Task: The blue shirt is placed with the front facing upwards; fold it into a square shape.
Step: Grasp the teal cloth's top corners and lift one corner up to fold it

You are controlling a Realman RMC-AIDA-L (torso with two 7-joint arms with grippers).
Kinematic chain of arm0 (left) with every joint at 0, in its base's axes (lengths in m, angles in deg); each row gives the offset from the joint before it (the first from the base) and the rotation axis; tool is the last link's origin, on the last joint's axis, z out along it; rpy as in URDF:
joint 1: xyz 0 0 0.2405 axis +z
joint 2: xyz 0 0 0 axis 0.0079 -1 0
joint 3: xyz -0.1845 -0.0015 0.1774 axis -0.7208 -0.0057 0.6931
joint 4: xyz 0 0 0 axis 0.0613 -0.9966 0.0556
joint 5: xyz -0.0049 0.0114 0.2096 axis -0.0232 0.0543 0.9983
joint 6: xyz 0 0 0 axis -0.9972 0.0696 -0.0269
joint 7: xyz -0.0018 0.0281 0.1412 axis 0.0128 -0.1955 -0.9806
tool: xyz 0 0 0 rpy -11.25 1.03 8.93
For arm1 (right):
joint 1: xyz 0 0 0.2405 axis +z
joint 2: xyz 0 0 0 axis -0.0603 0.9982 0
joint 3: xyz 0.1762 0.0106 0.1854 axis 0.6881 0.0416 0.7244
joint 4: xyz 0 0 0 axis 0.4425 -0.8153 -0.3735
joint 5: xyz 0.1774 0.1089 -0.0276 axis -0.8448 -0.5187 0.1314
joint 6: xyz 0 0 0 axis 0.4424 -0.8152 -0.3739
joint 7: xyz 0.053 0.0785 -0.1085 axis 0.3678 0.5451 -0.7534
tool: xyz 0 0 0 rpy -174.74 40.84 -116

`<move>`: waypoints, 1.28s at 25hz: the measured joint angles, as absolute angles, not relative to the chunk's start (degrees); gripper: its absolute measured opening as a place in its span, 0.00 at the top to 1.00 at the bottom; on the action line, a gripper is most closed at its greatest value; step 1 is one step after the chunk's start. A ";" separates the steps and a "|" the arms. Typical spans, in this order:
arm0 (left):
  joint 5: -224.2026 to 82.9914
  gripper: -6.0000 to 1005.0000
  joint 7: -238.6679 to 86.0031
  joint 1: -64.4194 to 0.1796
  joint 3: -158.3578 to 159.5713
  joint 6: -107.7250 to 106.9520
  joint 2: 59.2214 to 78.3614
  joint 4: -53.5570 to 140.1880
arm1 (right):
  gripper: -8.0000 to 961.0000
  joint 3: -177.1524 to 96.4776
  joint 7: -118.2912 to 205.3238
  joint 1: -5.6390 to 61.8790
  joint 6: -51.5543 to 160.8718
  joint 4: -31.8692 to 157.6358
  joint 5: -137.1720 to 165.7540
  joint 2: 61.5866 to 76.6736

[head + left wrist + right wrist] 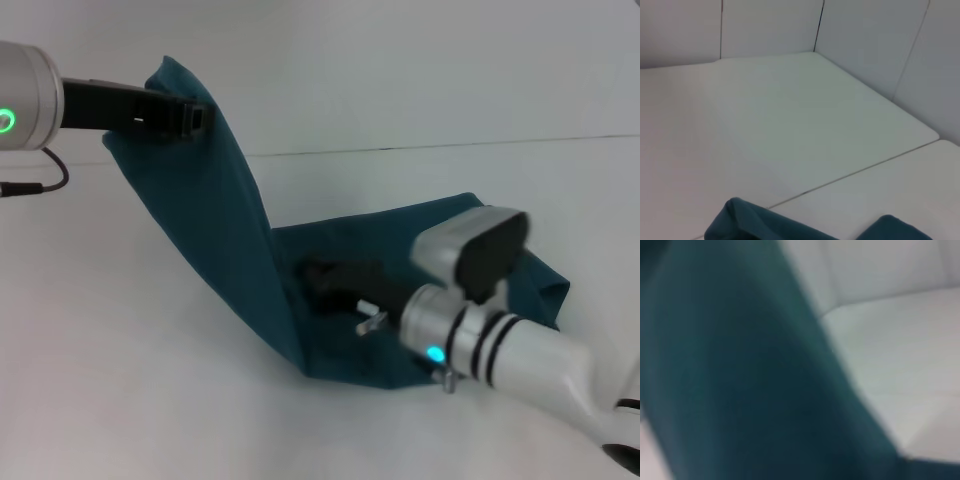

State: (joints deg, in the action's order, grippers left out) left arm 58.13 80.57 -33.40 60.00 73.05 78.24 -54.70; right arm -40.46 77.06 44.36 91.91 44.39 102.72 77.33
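The blue shirt (225, 240) lay partly on the white table (120, 380) and partly in the air: one end was lifted high at the robot's left, and the cloth ran down from there as a taut slanting sheet to a fold low on the table, with the rest spread flat toward the right. No lettering showed; only plain teal cloth faced the head camera. The left gripper (190, 120) was up at the raised corner, clenched on the shirt's edge, with the dark fingers pinching the fabric and a green light glowing on the arm behind it. A thin black cable (45, 180) hung in a loop below that arm. The right gripper (325, 280) was low over the flat part of the shirt, its dark fingers against the cloth near the fold; whether they were pinching or released could not be told, and the arm's own grey wrist housing (470, 245) stood in front and hid much of the shirt's right side. In the left wrist view two teal bumps of cloth (745, 220) showed above the pale tabletop, which had a seam (865, 170) crossing it, and white wall panels (770, 25) met in a corner behind. The right wrist view was blurred, filled mostly with teal fabric (740, 370) close to the lens, with pale table beyond.
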 joint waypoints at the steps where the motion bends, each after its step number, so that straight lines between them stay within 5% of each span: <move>1: 57.96 0.93 80.57 -33.36 59.99 73.05 78.24 -54.99 | 0.95 -40.39 77.05 45.31 90.51 43.37 103.91 77.37; 12: 56.85 0.93 80.14 -32.96 60.00 73.12 78.24 -57.18 | 0.95 -39.29 76.70 50.77 85.35 37.69 111.99 77.65; 22: 56.58 0.93 79.99 -32.75 60.00 73.60 78.24 -58.06 | 0.95 -29.40 77.00 38.88 95.56 41.70 112.35 76.67; 32: 55.18 0.93 79.91 -32.70 60.50 74.11 78.24 -58.74 | 0.95 -29.68 76.99 46.15 83.96 36.17 119.11 77.44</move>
State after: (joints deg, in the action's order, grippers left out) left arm 55.18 79.91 -32.70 60.50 74.11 78.24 -58.74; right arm -29.68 76.99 46.15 83.96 36.17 119.11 77.44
